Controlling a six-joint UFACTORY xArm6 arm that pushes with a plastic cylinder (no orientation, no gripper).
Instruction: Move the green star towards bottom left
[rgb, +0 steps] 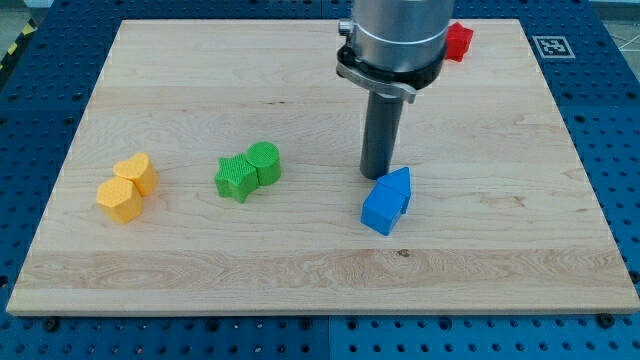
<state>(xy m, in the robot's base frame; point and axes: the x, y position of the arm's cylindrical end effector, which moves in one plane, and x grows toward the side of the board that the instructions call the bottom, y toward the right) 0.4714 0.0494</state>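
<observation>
Resting on the board (300, 270), my tip (377, 176) has no jaws to open or shut and sits just above the blue blocks (386, 201). Well to its left, the green star (236, 177) touches a green cylinder (265, 162). Yellow blocks (126, 187) lie far left; a red block (458, 41) at top.

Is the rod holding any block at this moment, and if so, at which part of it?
Nothing is held: the arm has only a rod. My tip stands just above the blue blocks, to the right of the green star; whether it touches them cannot be told.
</observation>
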